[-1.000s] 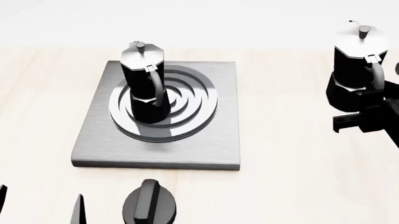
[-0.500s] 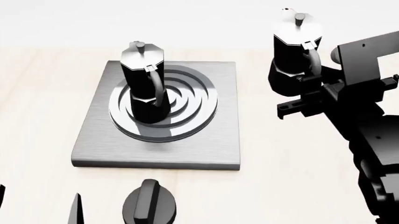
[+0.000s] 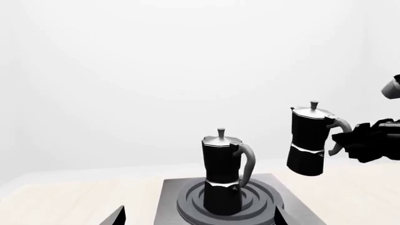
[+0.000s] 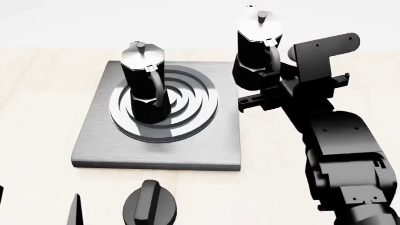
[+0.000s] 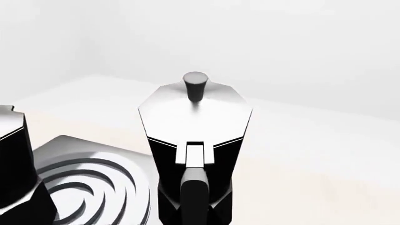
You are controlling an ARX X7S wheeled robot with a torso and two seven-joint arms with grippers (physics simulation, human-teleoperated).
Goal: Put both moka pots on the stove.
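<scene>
One moka pot [image 4: 145, 84] stands upright on the ring burner of the stove [image 4: 212, 150]. My right gripper [image 4: 275, 85] is shut on the handle of the second moka pot [image 4: 256, 49] and holds it upright in the air, over the table just beyond the stove's far right corner. The left wrist view shows the standing pot [image 3: 222, 173] and the held pot [image 3: 310, 140] clear of the table. The right wrist view shows the held pot [image 5: 195, 136] beside the stove [image 5: 93, 178]. My left gripper [image 4: 39, 206] is open and empty at the near left.
A short black round knob [image 4: 150, 206] lies on the table in front of the stove's near edge. My right arm [image 4: 340, 154] reaches in from the near right. The pale wooden table [image 4: 37, 93] extends around the stove.
My right gripper has carried the second moka pot leftward from the far right to the stove's far right corner. The pot on the burner and my left gripper have not moved.
</scene>
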